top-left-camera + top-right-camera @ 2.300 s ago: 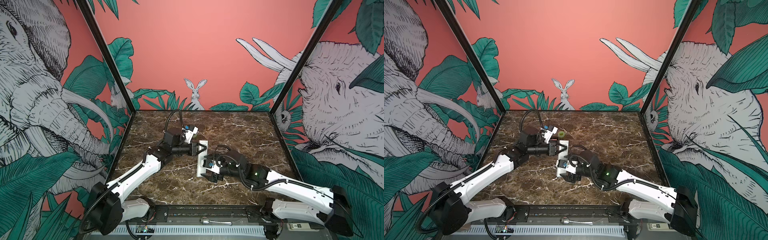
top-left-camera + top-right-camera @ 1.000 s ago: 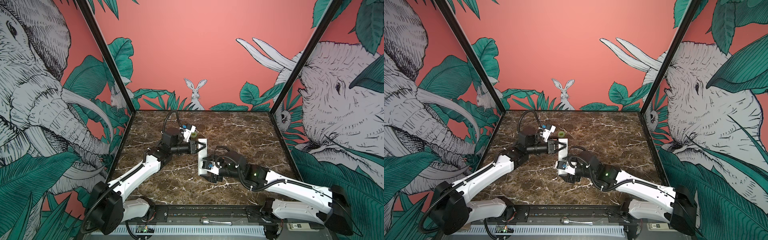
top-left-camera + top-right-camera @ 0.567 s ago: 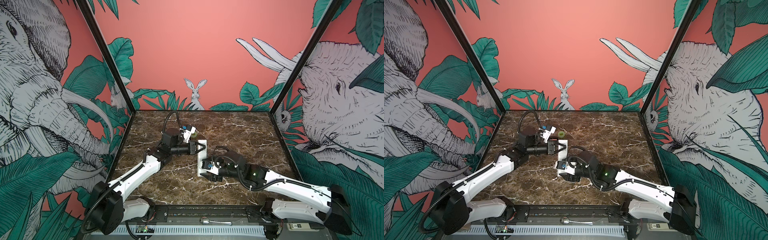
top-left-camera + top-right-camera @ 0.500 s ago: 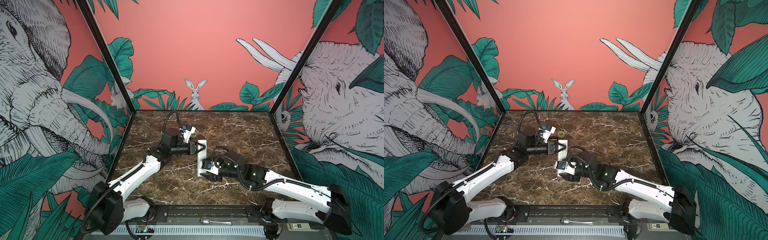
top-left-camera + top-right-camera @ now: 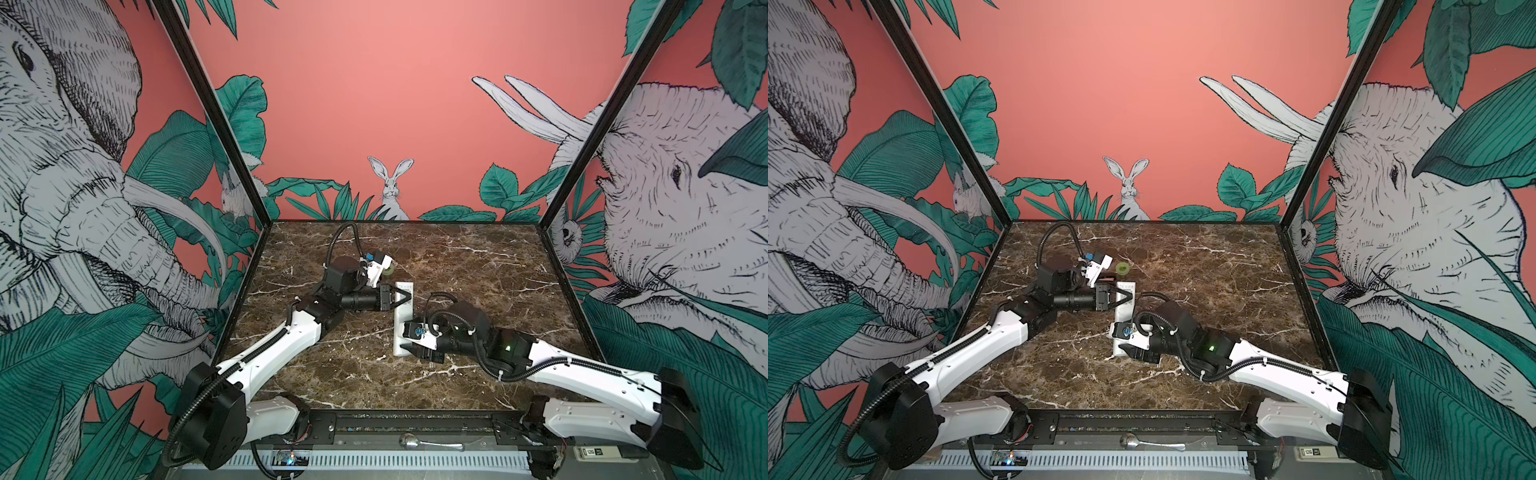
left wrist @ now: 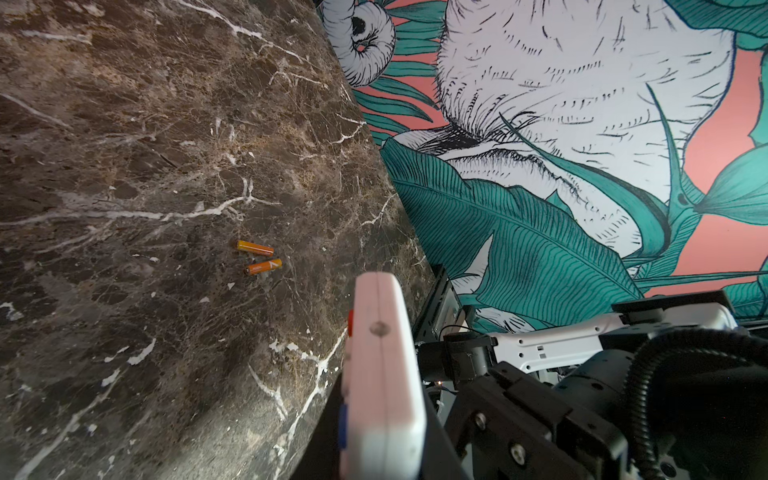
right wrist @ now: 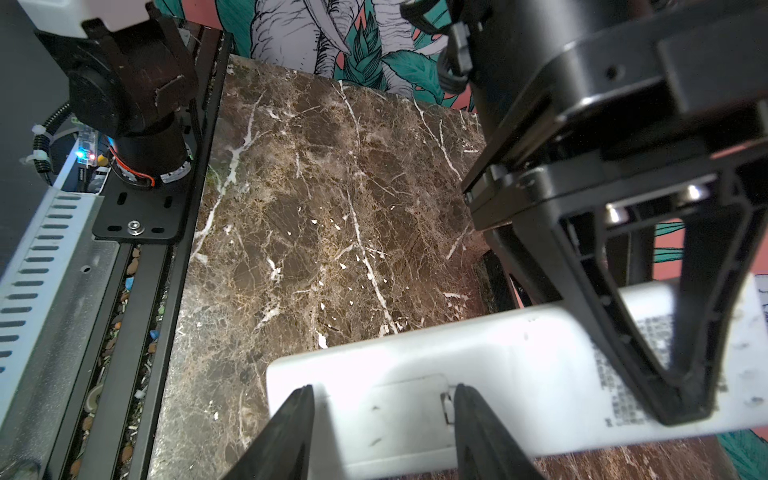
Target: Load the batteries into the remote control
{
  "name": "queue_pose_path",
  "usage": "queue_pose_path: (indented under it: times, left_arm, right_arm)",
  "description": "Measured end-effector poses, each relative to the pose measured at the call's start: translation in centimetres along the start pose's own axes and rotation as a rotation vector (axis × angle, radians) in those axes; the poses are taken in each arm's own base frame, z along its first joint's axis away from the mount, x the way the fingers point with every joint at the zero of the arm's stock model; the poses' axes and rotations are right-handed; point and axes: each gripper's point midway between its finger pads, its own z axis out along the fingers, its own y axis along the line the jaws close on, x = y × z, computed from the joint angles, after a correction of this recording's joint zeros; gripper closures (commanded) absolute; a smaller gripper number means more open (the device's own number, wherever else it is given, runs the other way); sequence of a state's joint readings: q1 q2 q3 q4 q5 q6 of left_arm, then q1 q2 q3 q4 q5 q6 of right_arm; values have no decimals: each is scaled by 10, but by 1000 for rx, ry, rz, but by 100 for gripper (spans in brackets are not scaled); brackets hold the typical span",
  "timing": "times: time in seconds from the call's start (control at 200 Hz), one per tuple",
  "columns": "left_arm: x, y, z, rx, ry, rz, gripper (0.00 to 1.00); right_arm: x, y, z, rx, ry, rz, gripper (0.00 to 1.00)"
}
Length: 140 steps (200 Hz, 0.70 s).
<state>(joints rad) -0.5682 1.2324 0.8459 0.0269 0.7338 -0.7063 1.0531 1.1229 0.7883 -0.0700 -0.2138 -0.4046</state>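
Note:
The white remote control (image 5: 402,322) (image 5: 1121,320) is held lengthwise in the air above mid-table with its plain back up. My left gripper (image 5: 409,297) (image 5: 1133,296) is shut on its far end; the left wrist view shows the remote (image 6: 380,365) edge-on between the jaws. My right gripper (image 5: 405,347) (image 7: 382,399) sits over the near end, open. Its fingertips (image 7: 297,415) straddle the battery cover (image 7: 407,411), one at the cover's latch edge. Two orange batteries (image 6: 254,247) (image 6: 264,267) lie loose side by side on the marble, seen only in the left wrist view.
A small green tape roll (image 5: 1122,269) (image 5: 390,271) sits just behind the left wrist. A metal spoon (image 5: 415,442) lies on the front rail. Painted walls close in the marble table (image 5: 478,270) on three sides.
My right gripper has shifted a little left over the remote's near end and its jaws have narrowed. The left gripper keeps the same hold on the far end.

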Motion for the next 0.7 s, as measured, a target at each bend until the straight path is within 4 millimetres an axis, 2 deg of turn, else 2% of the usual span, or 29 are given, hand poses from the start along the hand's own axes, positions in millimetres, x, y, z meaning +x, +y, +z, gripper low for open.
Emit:
queue_pose_path:
  times: [0.38, 0.7]
  left_arm:
    - [4, 3, 0, -12, 17, 0, 100]
    - [4, 4, -1, -13, 15, 5, 100]
  right_arm:
    - [0, 1, 0, -5, 0, -3, 55]
    - [-1, 0, -2, -2, -4, -5, 55]
